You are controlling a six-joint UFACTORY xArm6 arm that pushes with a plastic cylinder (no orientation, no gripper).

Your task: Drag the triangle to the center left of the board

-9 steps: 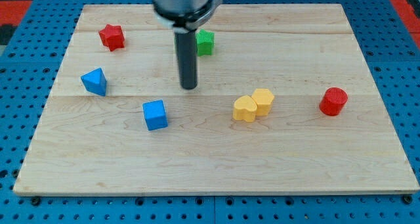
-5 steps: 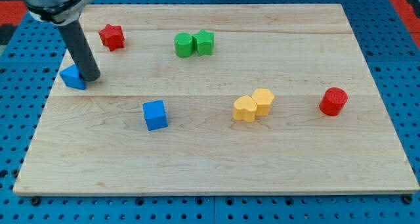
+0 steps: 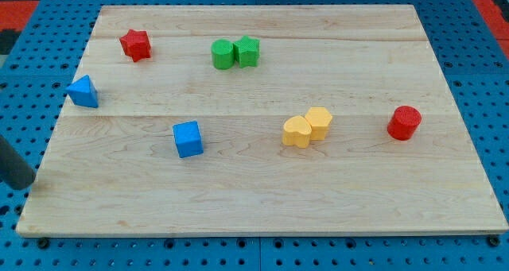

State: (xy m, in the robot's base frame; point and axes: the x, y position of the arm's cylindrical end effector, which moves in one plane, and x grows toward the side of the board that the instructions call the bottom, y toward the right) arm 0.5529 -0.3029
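The blue triangle point(image 3: 83, 92) lies at the left edge of the wooden board point(image 3: 262, 199), about mid-height. My rod shows only at the view's far left, off the board's left side; my tip point(image 3: 21, 183) is below and to the left of the triangle, well apart from it. The blue cube point(image 3: 188, 139) sits to the triangle's right and lower.
A red star point(image 3: 136, 44) lies at the top left. Two green blocks point(image 3: 235, 53) touch each other at the top centre. Two yellow blocks point(image 3: 307, 127) touch right of centre. A red cylinder point(image 3: 404, 122) stands at the right.
The rod swept from the board's middle to the triangle, pushed it left to the board's edge, then moved down and left off the board. The other blocks stayed put.
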